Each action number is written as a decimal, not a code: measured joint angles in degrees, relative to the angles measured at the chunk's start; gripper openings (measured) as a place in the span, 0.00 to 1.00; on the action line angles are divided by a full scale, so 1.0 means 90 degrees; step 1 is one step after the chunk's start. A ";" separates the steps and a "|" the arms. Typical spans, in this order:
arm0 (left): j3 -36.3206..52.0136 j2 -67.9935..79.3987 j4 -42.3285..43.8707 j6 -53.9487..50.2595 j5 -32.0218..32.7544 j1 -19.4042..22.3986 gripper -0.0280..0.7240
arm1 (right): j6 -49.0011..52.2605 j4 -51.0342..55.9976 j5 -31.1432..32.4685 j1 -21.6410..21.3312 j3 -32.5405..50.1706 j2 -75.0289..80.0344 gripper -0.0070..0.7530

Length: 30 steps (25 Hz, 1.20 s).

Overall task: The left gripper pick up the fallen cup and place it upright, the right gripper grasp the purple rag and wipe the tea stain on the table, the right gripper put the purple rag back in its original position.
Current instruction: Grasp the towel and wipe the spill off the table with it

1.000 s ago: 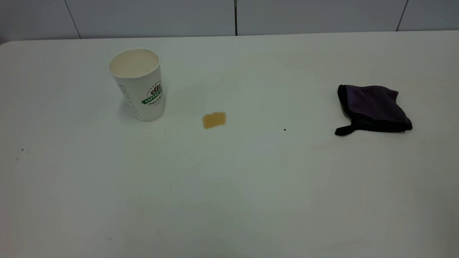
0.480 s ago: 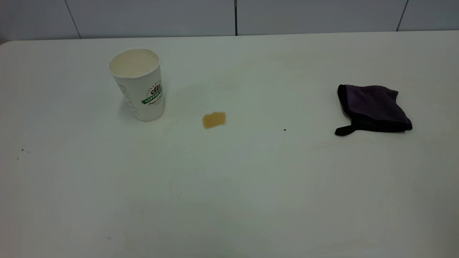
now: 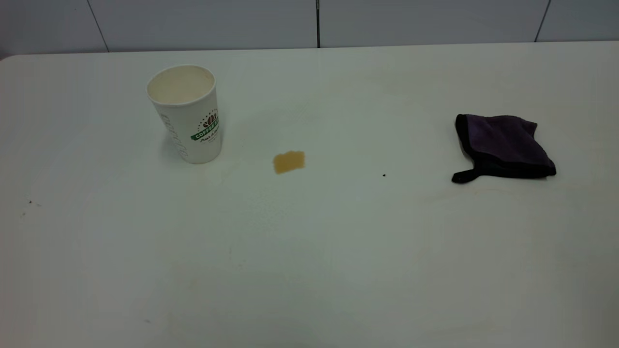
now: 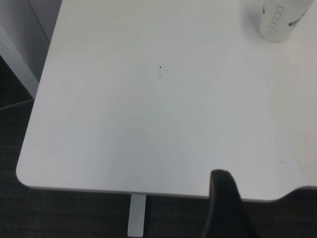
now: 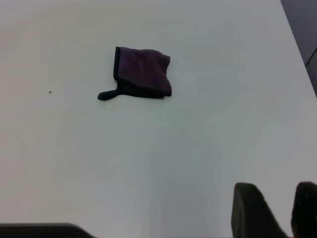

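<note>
The white paper cup (image 3: 186,113) with a green logo stands upright at the table's left; its base shows in the left wrist view (image 4: 280,22). A small tan tea stain (image 3: 289,161) lies to the right of the cup. The purple rag (image 3: 503,146) with black trim lies folded at the right, and it also shows in the right wrist view (image 5: 142,72). Neither arm shows in the exterior view. Of my left gripper only one dark finger (image 4: 224,198) shows, over the table's near edge, far from the cup. My right gripper (image 5: 282,198) hangs empty, well short of the rag.
The white table (image 3: 338,251) ends at a grey wall behind. Its left corner and edge (image 4: 29,168) show in the left wrist view, above dark floor. A tiny dark speck (image 3: 384,175) lies between stain and rag.
</note>
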 joint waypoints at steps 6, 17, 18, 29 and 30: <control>0.0000 0.0000 -0.0005 0.0015 0.0000 -0.0051 0.67 | 0.0000 0.0000 0.0000 0.0000 0.0000 0.0000 0.32; 0.0005 0.0000 -0.0005 0.0007 0.0000 -0.0080 0.67 | 0.0000 0.0000 0.0000 0.0000 0.0000 0.0000 0.32; 0.0005 0.0000 -0.0005 0.0007 0.0000 -0.0080 0.67 | 0.0000 0.0000 0.0000 0.0000 0.0000 0.0000 0.32; 0.0005 0.0000 -0.0005 0.0007 0.0000 -0.0080 0.67 | 0.0000 0.0000 0.0000 0.0000 0.0000 0.0000 0.32; 0.0005 0.0000 -0.0005 0.0007 0.0000 -0.0080 0.67 | 0.0000 0.0000 0.0000 0.0000 0.0000 0.0000 0.32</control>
